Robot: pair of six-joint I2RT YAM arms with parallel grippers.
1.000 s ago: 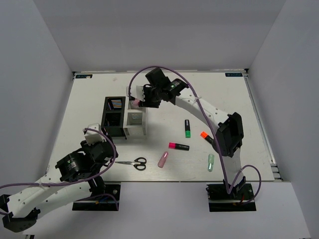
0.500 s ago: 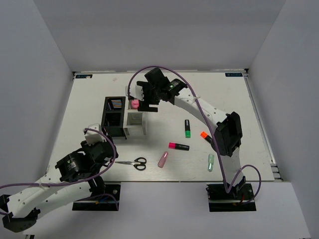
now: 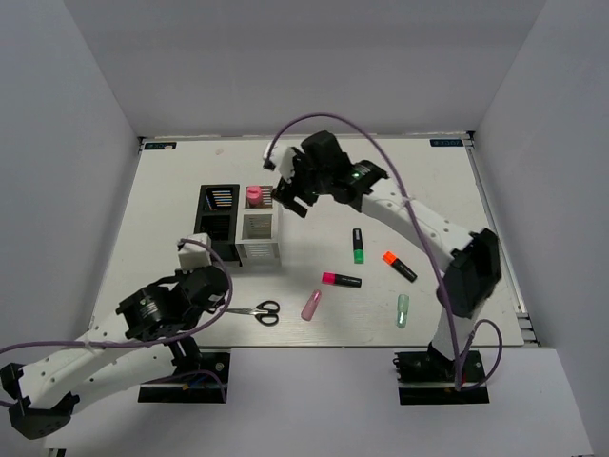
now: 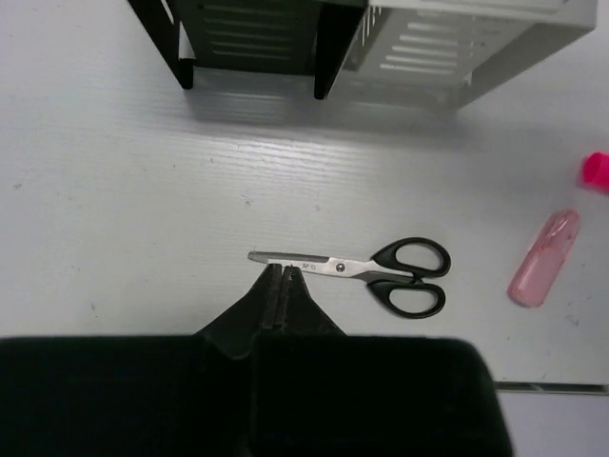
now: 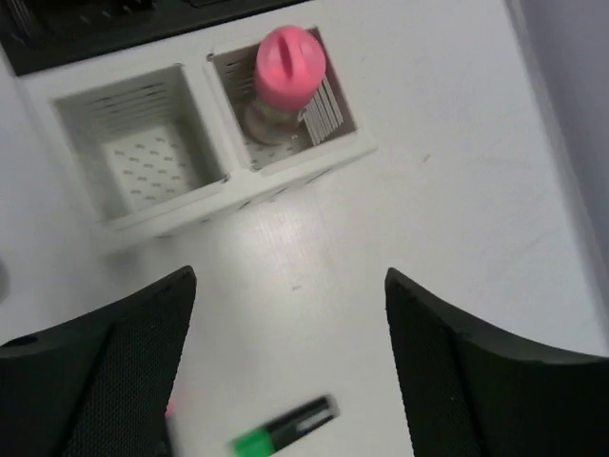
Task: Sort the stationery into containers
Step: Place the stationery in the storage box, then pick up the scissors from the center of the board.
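Watch your left gripper (image 4: 279, 278) first. Its fingers are pressed flat together with nothing between them, and in the wrist view their tips appear right at the pointed end of the scissors (image 4: 352, 269); you cannot tell from that view whether they touch the blades or stop short of them. If you push forward like this, you will not pick the scissors up. The blades are thin and lie flat, so even spread fingers may slip over them.

The scissors lie crosswise in the middle of the left wrist view, point to the left and black handles to the right, with the black organizer (image 4: 252, 38) and white organizer (image 3: 259, 249) well above them in the frame.

Your right gripper (image 5: 285, 286) is spread wide and holds nothing. The fat pink marker (image 5: 290, 71) stands upright in the right-hand compartment of the white organizer, at the top of the right wrist view and apart from both fingers. If you swing low, a finger could clip its pink top or the organizer rim and tip it.

A green-capped highlighter (image 5: 285, 428) lies at the bottom of that view, between the fingers
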